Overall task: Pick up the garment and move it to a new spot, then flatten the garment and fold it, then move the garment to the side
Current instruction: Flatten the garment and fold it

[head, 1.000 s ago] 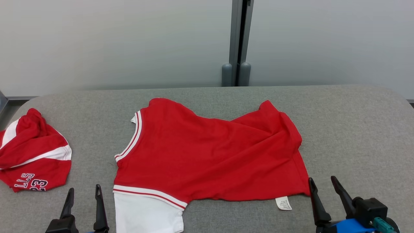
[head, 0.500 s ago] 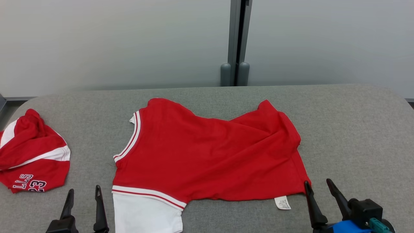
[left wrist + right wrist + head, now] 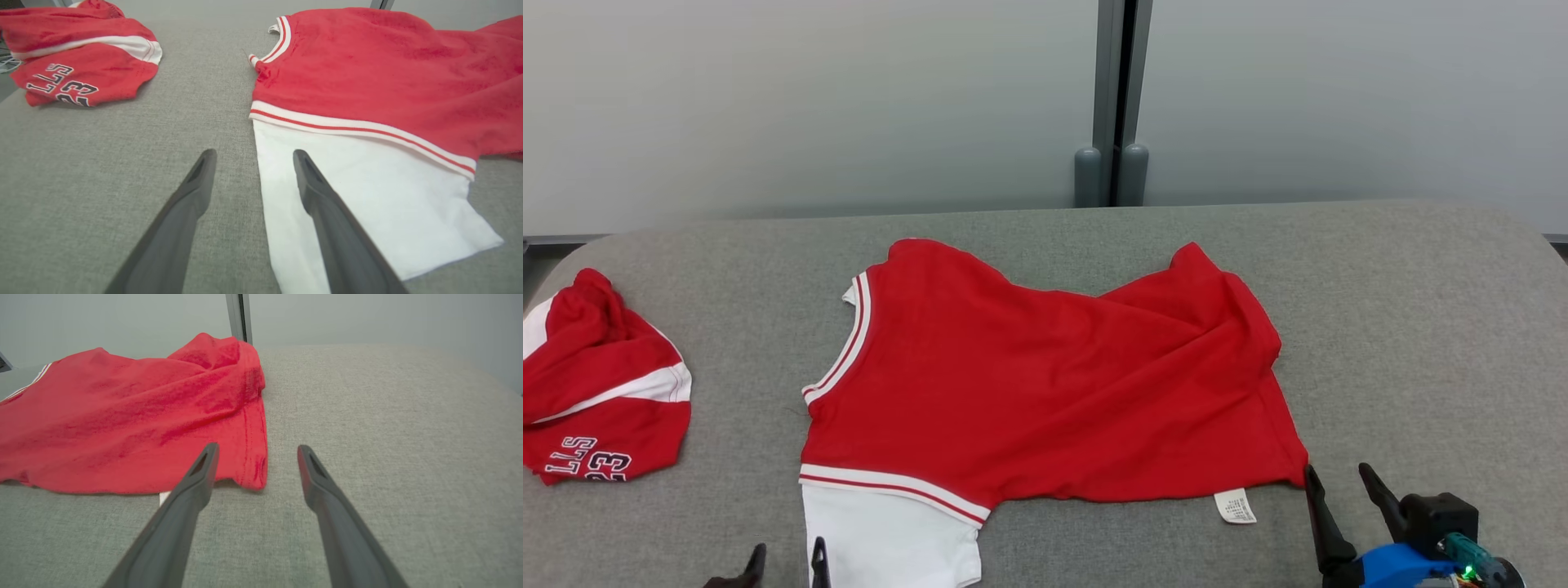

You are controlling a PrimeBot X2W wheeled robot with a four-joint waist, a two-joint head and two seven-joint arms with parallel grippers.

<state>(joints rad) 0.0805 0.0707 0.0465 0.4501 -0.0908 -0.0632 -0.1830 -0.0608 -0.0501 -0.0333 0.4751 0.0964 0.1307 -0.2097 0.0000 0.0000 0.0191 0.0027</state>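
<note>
Grey woven cloth is covering the broad table (image 3: 1421,327), with a pale wall and a grey post standing behind it. Over the last second the head camera is tilting a little, so the whole scene is sliding slightly up the frame. That is no move of the things.

The real change is the left gripper (image 3: 788,547), which is sinking toward the bottom edge at lower left until only its tips are showing. The right gripper (image 3: 1336,469) is keeping its place at lower right, beside the hem corner. Both are gaping fully wide and gripping nothing.

The red short-sleeved jersey with white trim (image 3: 1045,384) is lying spread but wrinkled at the frame's centre. Flattening is probably still under way, with folding not yet begun.

A small white care tag (image 3: 1235,506) is poking from the lower hem, its print too small to read. At the left edge, a crumpled red-and-white garment (image 3: 596,384) is showing "LLS" above "23".
</note>
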